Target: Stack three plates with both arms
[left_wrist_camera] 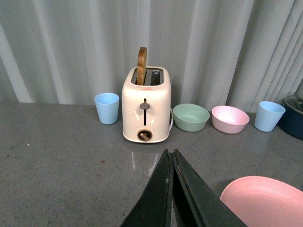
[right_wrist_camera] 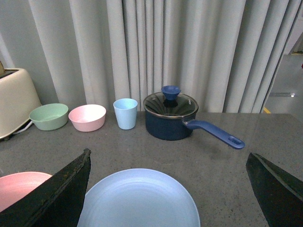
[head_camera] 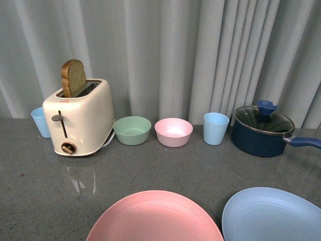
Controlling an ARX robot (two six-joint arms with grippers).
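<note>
The pink plate [head_camera: 155, 217] lies flat at the table's front middle, and the light blue plate [head_camera: 273, 216] lies beside it at the front right, apart from it. The beige-tan plate is out of view. Neither arm shows in the front view. In the left wrist view my left gripper [left_wrist_camera: 169, 153] is shut and empty, above bare table beside the pink plate [left_wrist_camera: 262, 201]. In the right wrist view my right gripper [right_wrist_camera: 168, 158] is open wide, with the light blue plate [right_wrist_camera: 138, 201] below and between its fingers; the pink plate's edge [right_wrist_camera: 19, 187] shows beside it.
A cream toaster [head_camera: 80, 118] with a bread slice stands at the back left, a blue cup [head_camera: 41, 122] to its left. A mint-green bowl [head_camera: 132, 130], a pink bowl [head_camera: 173, 132], a light blue cup [head_camera: 215, 128] and a dark blue lidded pot [head_camera: 263, 130] line the back by the curtain.
</note>
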